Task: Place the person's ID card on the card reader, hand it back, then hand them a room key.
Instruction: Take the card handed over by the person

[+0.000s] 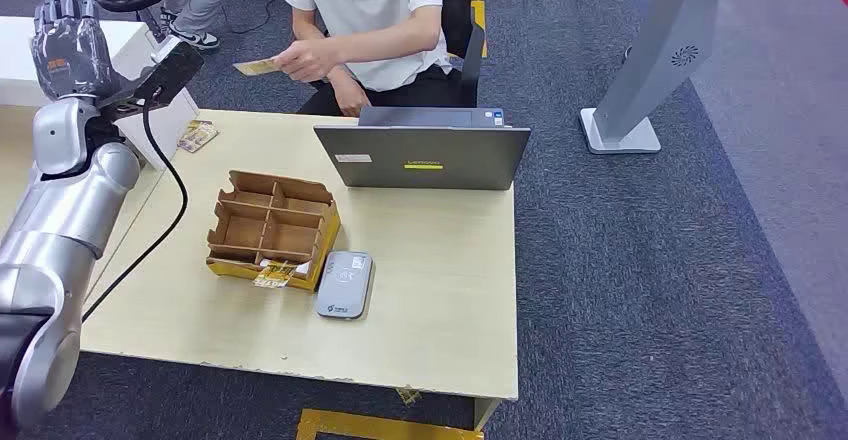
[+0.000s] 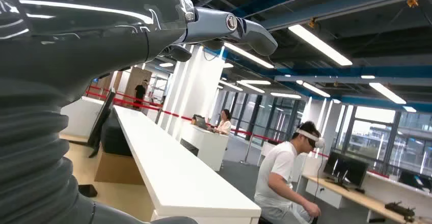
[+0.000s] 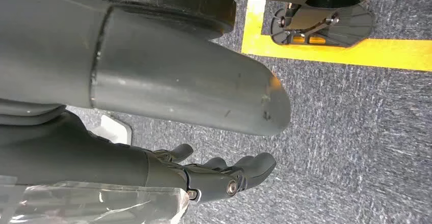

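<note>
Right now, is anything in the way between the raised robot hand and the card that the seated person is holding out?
Nothing visible is. The left robot hand is raised at the table's left, empty, and the yellowish card in the person's hand sits across open air beyond the beige wooden table's far edge.

Even, bright overhead light fills the head view, and the cardboard organizer (image 1: 270, 230) throws only a soft, short shadow onto the pale table (image 1: 440, 290) around it; detail near the organizer is sharp, with mild stretching toward the frame's corners. In the left wrist view, long ceiling light strips (image 2: 318, 43) glare white and streak the blurred, close left hand (image 2: 153, 25). The right wrist view is dimmer, its right hand (image 3: 224, 175) dark and soft-edged.
</note>
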